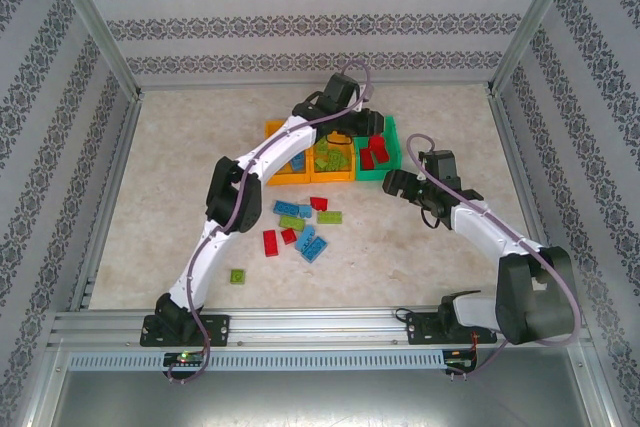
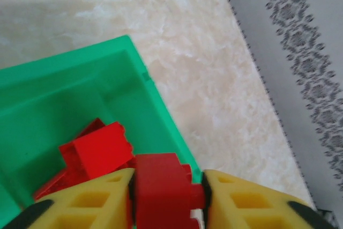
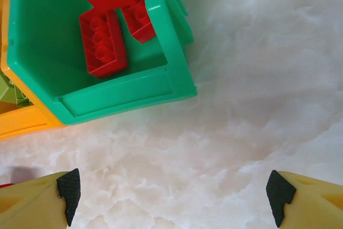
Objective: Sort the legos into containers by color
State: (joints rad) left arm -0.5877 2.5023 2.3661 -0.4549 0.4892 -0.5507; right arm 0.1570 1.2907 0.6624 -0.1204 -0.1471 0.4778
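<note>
Left wrist view: my left end effector (image 2: 167,199) has its yellow fingers (image 2: 96,202) closed on a red lego (image 2: 161,183), which touches both inner faces. How firm that hold is I cannot tell. It hangs over the green container (image 2: 80,79), close to the rim. Other red legos (image 2: 99,151) lie inside, just beyond it.

I judge this to be the drop-off of a red piece into the container that takes red. The next move calls for a small shift inward, so the lego falls inside rather than catching the rim. Then I should part the fingers and lift straight up, clear of the wall.

From the top external view, the row of containers stands toward the far edge of the bench (image 1: 170,167), about midway along it. The green container (image 1: 395,152) is at the end nearer the right edge, with the orange containers (image 1: 272,132) beside it. My left end effector (image 1: 370,127) is above the green one.

The loose legos (image 1: 300,227) are scattered mid-bench, between the row and the near edge. One lime lego (image 1: 237,275) lies apart, nearer the near edge and the left.

My right end effector (image 3: 171,191) stands wide open with only bare bench between its tips. It hovers (image 1: 395,184) just beside the green container (image 3: 123,95), on the side facing the near edge. The loose pile lies well apart from it, toward the left edge, so it looks free for the next pick.
</note>
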